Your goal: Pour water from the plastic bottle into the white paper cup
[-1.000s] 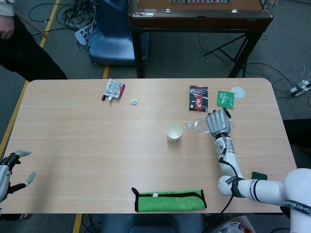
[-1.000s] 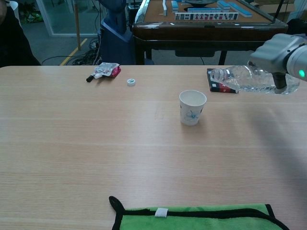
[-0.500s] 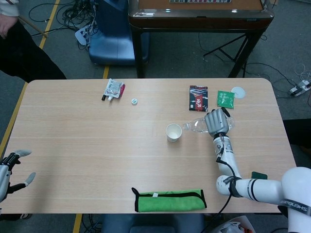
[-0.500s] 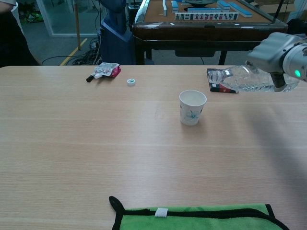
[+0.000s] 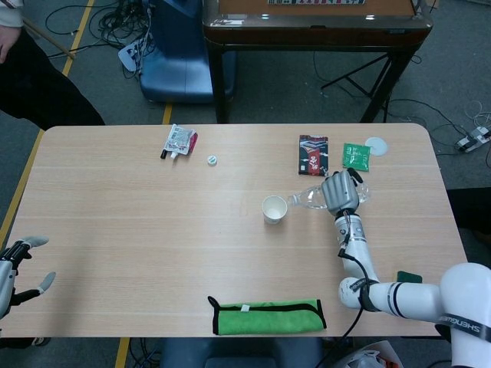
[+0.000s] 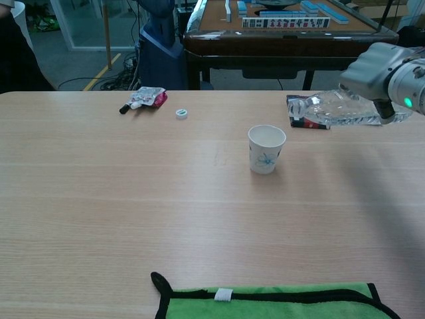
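The right hand [image 5: 341, 192] gripped the plastic bottle [image 5: 316, 197] around its body, holding it nearly level above the surface [image 5: 138, 230], mouth pointing toward the white paper cup [image 5: 274, 208] and just short of it. The forearm rose from the near right edge of the surface to the hand. The cup stood upright on the surface. The left hand [image 5: 17, 270] rested at the near left corner, released, fingers apart. A small bottle cap [image 5: 212, 159] lay farther back.

clear glossy plastic bottle [image 6: 339, 109], matt white paper cup [image 6: 265, 149], smooth pale wood-grain table [image 6: 133, 199], green cloth [image 6: 279, 302]
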`<state>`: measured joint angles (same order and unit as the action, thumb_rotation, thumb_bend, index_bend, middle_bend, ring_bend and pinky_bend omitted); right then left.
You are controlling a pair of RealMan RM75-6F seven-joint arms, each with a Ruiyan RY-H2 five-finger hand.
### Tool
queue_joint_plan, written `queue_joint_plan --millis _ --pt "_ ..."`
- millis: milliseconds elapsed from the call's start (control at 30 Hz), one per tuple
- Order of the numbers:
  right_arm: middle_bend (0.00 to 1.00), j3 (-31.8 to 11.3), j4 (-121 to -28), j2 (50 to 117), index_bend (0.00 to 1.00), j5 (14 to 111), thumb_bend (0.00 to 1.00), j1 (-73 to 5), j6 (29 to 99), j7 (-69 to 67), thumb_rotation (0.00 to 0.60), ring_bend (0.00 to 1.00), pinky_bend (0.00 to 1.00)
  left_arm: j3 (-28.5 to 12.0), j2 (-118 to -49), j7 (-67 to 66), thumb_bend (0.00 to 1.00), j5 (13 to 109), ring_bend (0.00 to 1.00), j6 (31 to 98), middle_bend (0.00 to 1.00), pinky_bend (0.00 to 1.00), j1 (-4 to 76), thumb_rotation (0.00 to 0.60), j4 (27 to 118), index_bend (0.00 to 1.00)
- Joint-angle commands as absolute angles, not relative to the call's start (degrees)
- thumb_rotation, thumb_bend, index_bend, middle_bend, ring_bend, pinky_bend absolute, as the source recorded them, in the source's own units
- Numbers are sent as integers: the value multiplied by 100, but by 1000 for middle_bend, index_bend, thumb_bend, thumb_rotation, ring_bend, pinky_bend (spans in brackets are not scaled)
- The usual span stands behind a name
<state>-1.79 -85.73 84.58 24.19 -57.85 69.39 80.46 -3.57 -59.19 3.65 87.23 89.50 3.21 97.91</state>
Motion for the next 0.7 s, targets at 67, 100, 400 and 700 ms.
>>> queue_joint_plan --millis 67,100,400,700 --pt "616 -178 -8543 8505 585 2368 344 -5802 7024 8154 600 497 511 -360 -5917 367 213 8722 415 8953 293 593 320 600 9793 300" --pt "616 -180 -8541 8511 585 2358 344 -5803 7036 8173 600 498 511 -360 -5916 368 213 8722 415 8955 293 593 320 600 9793 300" --pt "616 -184 -8533 8557 585 2270 345 -5832 7133 8396 600 498 512 -363 -5912 370 213 8721 415 8956 293 593 319 600 9793 300" --pt "618 -187 -8544 8590 586 2199 345 -5875 7262 8648 600 500 516 -366 -5903 377 213 8718 415 8964 293 593 314 600 9800 300"
